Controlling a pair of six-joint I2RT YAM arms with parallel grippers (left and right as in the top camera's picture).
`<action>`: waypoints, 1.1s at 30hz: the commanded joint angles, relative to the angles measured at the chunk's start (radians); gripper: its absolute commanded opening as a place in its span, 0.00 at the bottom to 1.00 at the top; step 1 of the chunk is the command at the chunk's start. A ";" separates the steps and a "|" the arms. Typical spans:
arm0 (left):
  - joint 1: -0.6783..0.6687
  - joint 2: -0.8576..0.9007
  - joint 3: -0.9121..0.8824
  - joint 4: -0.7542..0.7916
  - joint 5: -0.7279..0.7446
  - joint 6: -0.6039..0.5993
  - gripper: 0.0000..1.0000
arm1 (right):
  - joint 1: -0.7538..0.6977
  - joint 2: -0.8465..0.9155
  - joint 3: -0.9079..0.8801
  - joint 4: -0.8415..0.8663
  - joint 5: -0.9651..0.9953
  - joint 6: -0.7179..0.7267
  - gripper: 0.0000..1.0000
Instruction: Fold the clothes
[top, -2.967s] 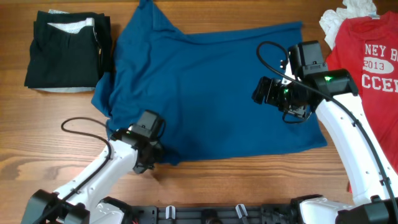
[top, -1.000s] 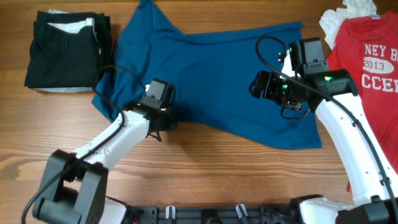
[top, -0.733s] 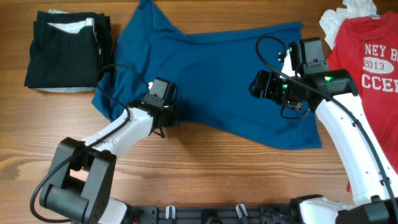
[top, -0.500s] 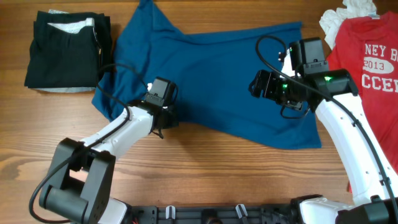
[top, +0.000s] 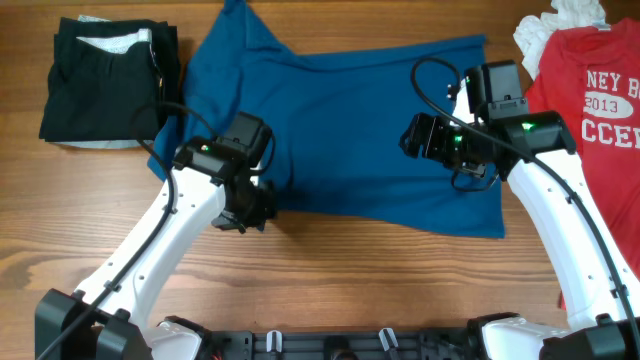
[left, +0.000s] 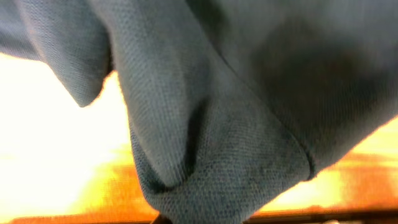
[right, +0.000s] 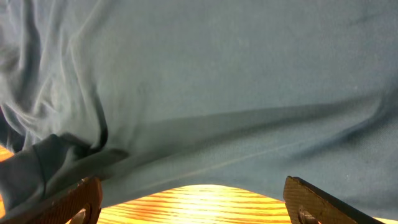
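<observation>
The left gripper (top: 245, 208) is pinching shut on the bunched near hem of the dark-blue shirt (top: 340, 120), its fine knit puckering into soft folds above the grained wooden table (top: 380, 270). The shirt is lying rumpled across mid-table. Over its right half the right gripper (top: 412, 138) is hovering, jaws gaping wide, holding nothing. Farther back, a squarely folded black garment (top: 100, 85) is sitting left, a red lettered T-shirt (top: 600, 90) and ruffled white piece (top: 545, 30) right.
</observation>
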 joint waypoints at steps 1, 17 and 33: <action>-0.057 -0.005 0.010 -0.040 0.093 -0.003 0.04 | -0.002 -0.006 -0.001 -0.015 -0.010 -0.040 0.94; -0.330 -0.005 0.010 -0.233 0.039 -0.163 0.04 | -0.002 -0.006 -0.001 -0.013 -0.011 -0.044 0.94; -0.224 0.043 0.009 0.373 -0.618 -0.156 0.51 | -0.002 -0.006 -0.001 -0.010 -0.020 -0.044 0.94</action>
